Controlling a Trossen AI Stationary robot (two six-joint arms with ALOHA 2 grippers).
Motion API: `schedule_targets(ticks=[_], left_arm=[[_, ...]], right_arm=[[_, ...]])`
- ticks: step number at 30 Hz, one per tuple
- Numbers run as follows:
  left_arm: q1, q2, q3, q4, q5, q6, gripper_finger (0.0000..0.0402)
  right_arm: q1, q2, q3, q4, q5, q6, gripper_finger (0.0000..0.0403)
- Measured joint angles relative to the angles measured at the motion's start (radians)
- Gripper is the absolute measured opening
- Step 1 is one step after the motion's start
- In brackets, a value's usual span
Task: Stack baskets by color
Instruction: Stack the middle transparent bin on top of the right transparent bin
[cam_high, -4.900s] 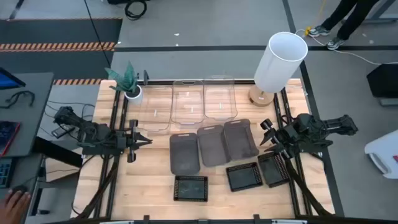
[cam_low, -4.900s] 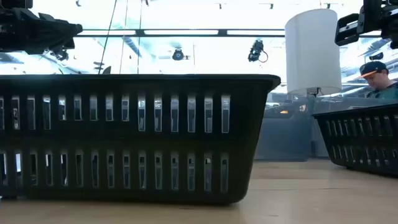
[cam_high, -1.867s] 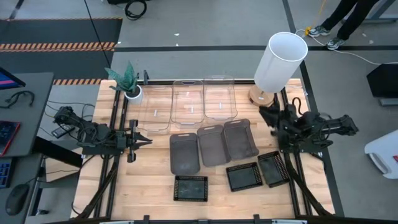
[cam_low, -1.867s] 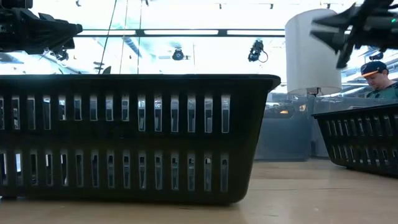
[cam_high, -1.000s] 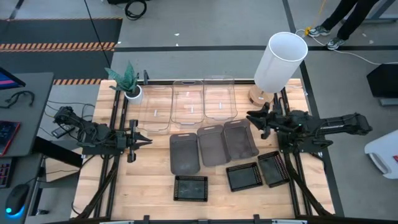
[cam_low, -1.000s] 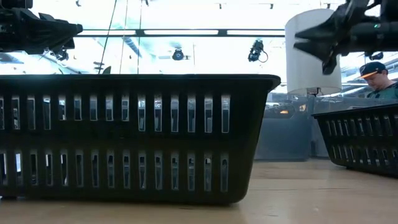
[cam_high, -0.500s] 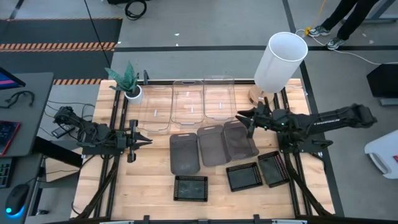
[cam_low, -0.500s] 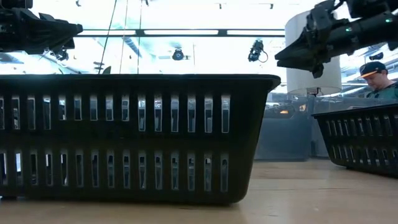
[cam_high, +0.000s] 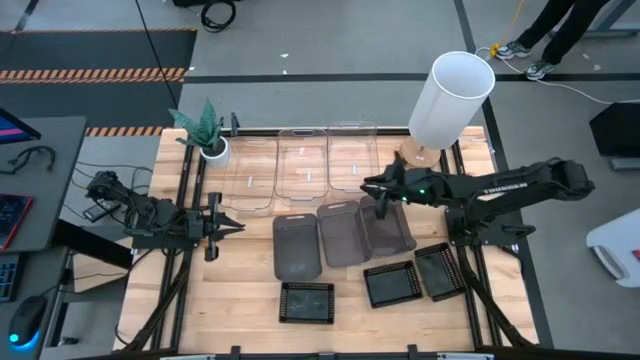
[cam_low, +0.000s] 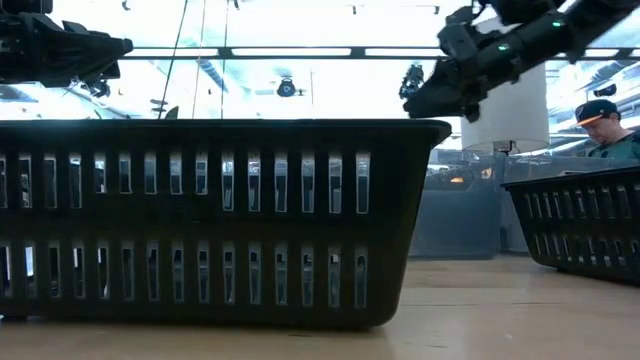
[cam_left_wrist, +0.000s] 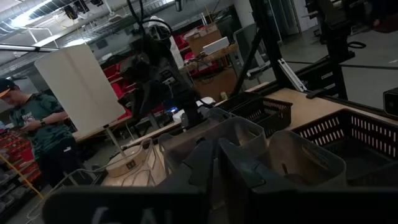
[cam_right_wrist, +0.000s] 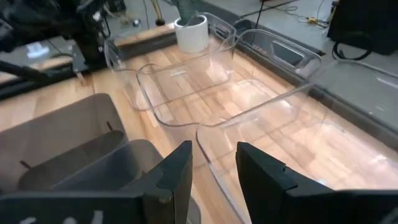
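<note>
On the table (cam_high: 250, 285) all nine baskets (cam_high: 342, 233) lie single; nothing is stacked yet. Right gripper (cam_high: 380, 190), jaws apart and empty, hangs over the far-right clear tray's (cam_high: 352, 160) near edge. Left gripper (cam_high: 222, 227) waits by the left edge, jaws together.

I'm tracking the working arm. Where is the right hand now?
In the high view, the right hand hangs over the gap between the rightmost clear basket and the rightmost grey basket, fingers apart.

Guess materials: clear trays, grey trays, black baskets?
Clear trays: glossy transparent plastic, likely; the wood shows through and the rims catch glints.
Grey trays: smoky, semi-translucent plastic, duller sheen, rounded moulded corners.
Black baskets: opaque black, probably moulded plastic; the walls are regular slotted grids, matte.
</note>
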Motion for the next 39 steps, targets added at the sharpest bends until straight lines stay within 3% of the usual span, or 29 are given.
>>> schedule_targets(ticks=[6,12,19,27,39], left_arm=[[0.0,0.0,0.0,0.0,0.0,0.0,0.0036],[0.0,0.0,0.0,0.0,0.0,0.0,0.0029],[0.0,0.0,0.0,0.0,0.0,0.0,0.0034],[0.0,0.0,0.0,0.0,0.0,0.0,0.0029],[0.0,0.0,0.0,0.0,0.0,0.0,0.0033]], right_arm=[[-0.037,0.164,0.136,-0.011,-0.06,-0.1,0.0133],[-0.061,0.32,0.274,-0.036,-0.127,-0.161,0.0164],[-0.067,0.486,0.513,-0.237,-0.144,-0.222,0.0205],[-0.067,0.644,0.781,-0.455,-0.164,-0.287,0.0211],[-0.063,0.841,0.962,-0.469,-0.261,-0.362,0.0244]])
